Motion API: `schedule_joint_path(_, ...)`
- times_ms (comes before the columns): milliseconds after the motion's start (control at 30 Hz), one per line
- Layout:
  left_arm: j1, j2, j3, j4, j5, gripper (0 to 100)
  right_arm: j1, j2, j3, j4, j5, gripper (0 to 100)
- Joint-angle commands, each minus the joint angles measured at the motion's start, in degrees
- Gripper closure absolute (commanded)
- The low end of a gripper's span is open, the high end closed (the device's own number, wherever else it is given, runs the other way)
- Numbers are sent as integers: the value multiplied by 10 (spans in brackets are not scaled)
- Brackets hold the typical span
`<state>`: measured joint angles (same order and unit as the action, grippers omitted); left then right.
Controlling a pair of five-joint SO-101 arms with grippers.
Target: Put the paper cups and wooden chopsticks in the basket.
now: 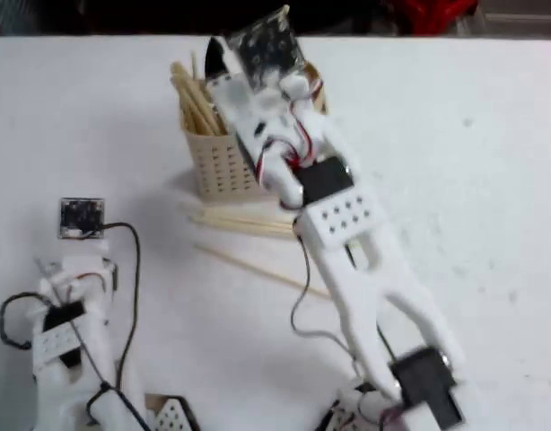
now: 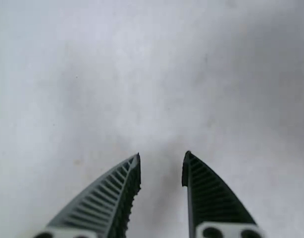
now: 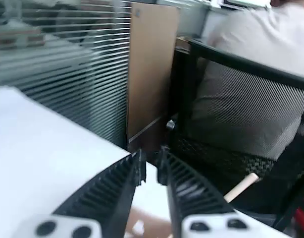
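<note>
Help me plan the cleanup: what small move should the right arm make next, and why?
Probably draw the right tool back from over the basket toward the loose chopsticks lying beside it: the tool looks empty, and those sticks lie outside the basket.

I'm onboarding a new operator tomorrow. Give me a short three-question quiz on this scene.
1. True or false: the left gripper is open above the bare white table.
2. Where is the right gripper? A) over the cream perforated basket B) beside the left arm C) at the table's right edge
3. Fill in: loose wooden chopsticks lie on the table beside the ____.
Key: 1 true; 2 A; 3 basket.
</note>
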<state>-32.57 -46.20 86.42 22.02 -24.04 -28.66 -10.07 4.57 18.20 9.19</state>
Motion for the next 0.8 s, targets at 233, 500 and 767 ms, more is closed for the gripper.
schedule_joint_path(233, -1, -14, -4, -6, -1, 846, 36, 48, -236, 349, -70, 826)
schedule_joint_path(500, 4, -14, -25, -17, -4, 846, 10, -95, -205, 618, 20, 986)
schedule_joint_path(767, -58, -14, -299, 252, -22, 841, 15, -354, 74, 627, 56, 981)
